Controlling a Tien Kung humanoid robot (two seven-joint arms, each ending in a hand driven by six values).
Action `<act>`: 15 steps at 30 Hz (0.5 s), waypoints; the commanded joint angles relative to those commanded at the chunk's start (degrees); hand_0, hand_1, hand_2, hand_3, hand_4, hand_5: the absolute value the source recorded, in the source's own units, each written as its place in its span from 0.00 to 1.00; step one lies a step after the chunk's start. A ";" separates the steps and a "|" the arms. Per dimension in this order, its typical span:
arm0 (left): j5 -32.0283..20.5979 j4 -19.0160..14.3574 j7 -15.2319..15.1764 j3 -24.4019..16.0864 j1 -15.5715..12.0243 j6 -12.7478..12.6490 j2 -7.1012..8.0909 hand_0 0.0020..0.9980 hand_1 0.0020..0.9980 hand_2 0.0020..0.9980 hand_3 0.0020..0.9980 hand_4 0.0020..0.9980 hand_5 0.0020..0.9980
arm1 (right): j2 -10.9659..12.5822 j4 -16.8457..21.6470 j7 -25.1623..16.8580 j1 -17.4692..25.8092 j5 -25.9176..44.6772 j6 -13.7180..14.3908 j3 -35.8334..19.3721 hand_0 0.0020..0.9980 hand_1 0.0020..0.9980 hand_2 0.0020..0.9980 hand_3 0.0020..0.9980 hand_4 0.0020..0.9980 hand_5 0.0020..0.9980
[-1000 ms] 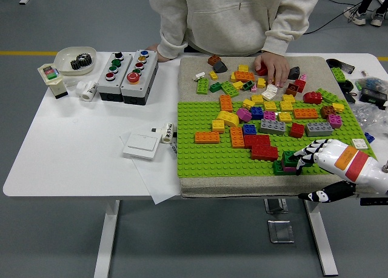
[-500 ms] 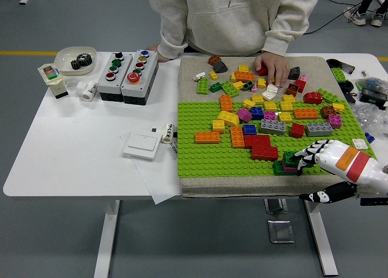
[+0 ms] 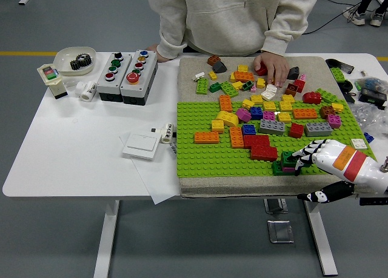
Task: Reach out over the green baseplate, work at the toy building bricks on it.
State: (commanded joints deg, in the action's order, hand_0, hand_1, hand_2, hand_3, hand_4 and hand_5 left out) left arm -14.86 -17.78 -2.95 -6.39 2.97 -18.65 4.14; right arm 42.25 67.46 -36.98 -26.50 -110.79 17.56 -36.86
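Observation:
The green baseplate (image 3: 200, 157) lies on a beige mat and carries many loose bricks in red, orange, yellow, blue, grey and magenta. My right hand (image 3: 305, 153) comes in from the lower right. Its fingers (image 3: 309, 148) are stretched out and rest on top of a small dark green and magenta brick stack (image 3: 286, 165) at the plate's near right edge. The thumb (image 3: 316, 196) hangs apart, below the table edge, so nothing is grasped. A red brick block (image 3: 262, 151) sits just left of the stack. My left arm is out of view.
A person stands at the far side, one hand (image 3: 274, 68) resting on bricks on the mat's far part. Two button boxes (image 3: 127, 75), a white bowl with a gear (image 3: 76, 60), a white switch (image 3: 142, 146) and paper lie to the left. Clutter lies at the right edge.
My right hand has stayed in place on the green and magenta stack. The bricks and the person's hand have not visibly moved.

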 joint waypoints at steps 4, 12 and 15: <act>-0.05 -0.01 -0.02 0.04 0.03 0.00 0.01 0.63 0.73 0.72 0.56 0.60 0.62 | 0.06 -0.15 0.00 -0.16 -0.10 0.00 0.24 0.66 0.64 0.66 0.53 0.89 0.64; -0.11 -0.01 -0.05 0.09 0.04 0.01 0.02 0.63 0.73 0.72 0.56 0.60 0.62 | 0.50 -0.32 0.00 -0.05 -0.15 0.06 -0.17 0.66 0.64 0.66 0.53 0.90 0.64; -0.07 -0.01 -0.03 0.07 0.04 0.01 0.02 0.63 0.73 0.72 0.56 0.60 0.61 | 0.78 -0.38 0.00 -0.06 -0.11 0.09 -0.17 0.66 0.64 0.66 0.53 0.90 0.64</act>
State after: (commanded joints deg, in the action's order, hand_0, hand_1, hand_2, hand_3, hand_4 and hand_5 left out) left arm -14.92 -17.79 -2.98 -6.32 3.01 -18.64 4.16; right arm 43.03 67.09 -36.98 -26.57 -110.90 17.65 -37.03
